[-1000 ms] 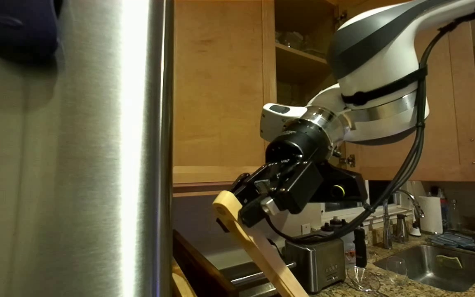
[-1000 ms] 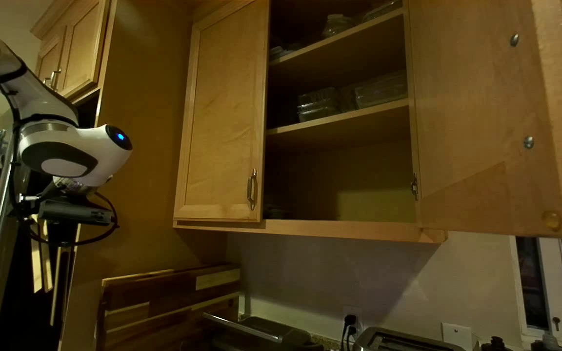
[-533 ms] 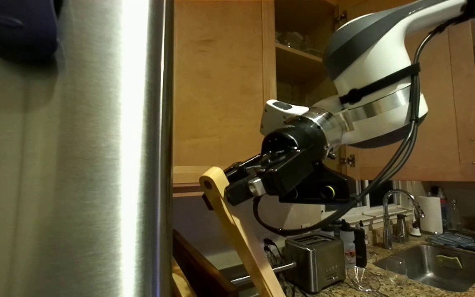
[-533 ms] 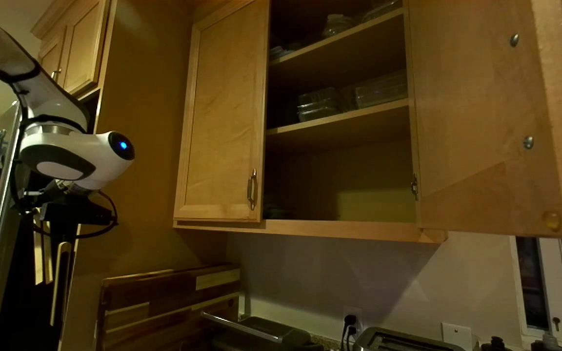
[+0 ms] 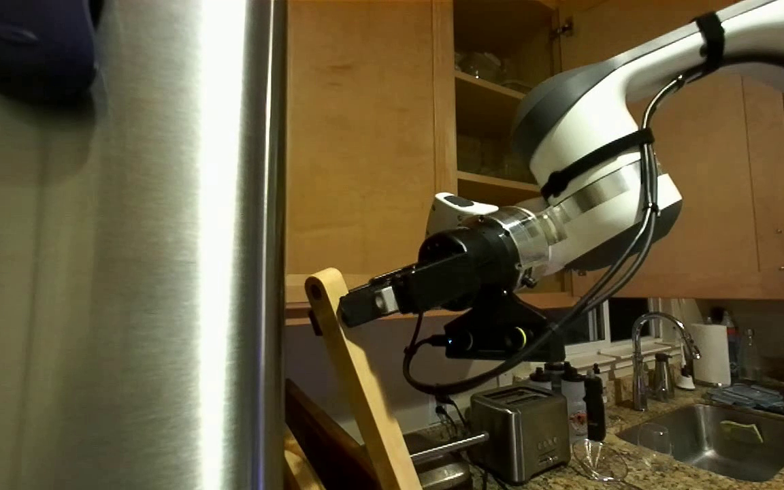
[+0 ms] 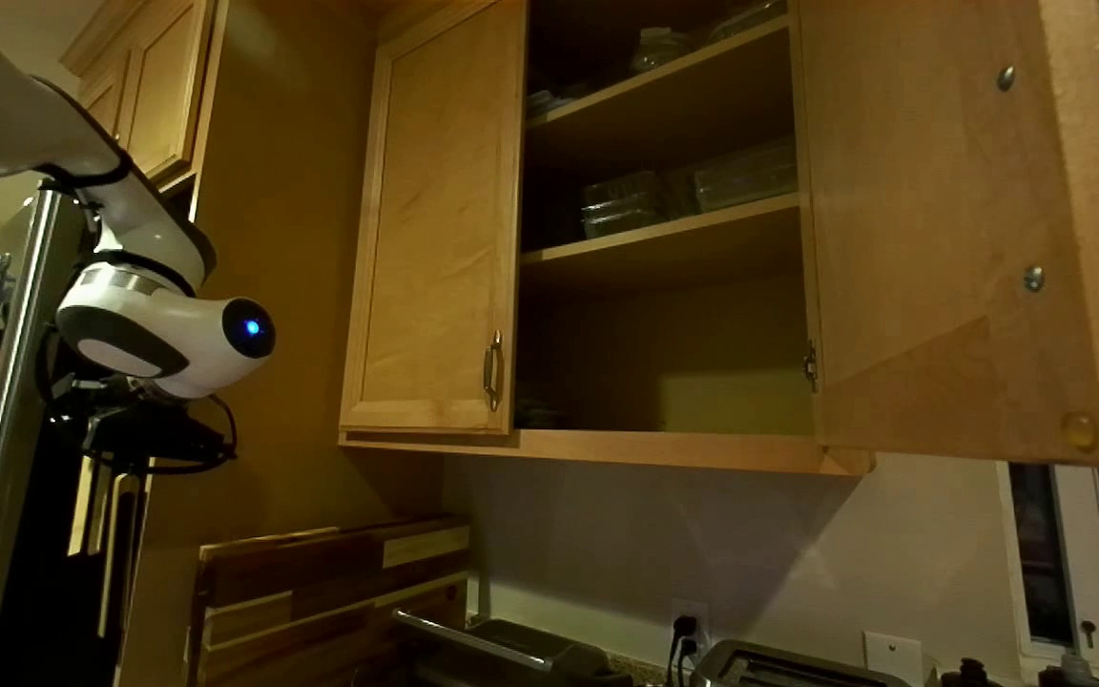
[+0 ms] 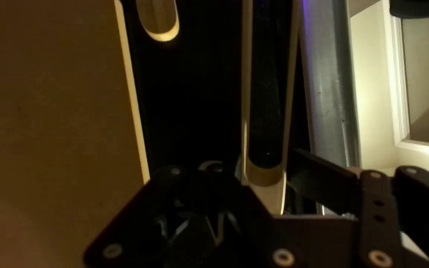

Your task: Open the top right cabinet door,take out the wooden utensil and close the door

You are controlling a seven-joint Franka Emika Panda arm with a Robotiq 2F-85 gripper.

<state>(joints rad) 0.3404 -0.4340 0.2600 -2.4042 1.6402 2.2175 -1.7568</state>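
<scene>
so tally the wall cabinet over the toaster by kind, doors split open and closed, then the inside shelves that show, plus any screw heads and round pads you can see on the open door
Closed door: 1
Open door: 1
Inside shelves: 2
Screw heads: 2
Round amber pad: 1
Total: 7

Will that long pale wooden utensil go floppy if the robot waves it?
Probably not: the long pale wooden utensil looks straight in an exterior view. It may tip or swing, as the black two-fingered gripper pinches it near its top. Its slim sides might squeeze inward, since the wrist view shows a gap between them.
</scene>
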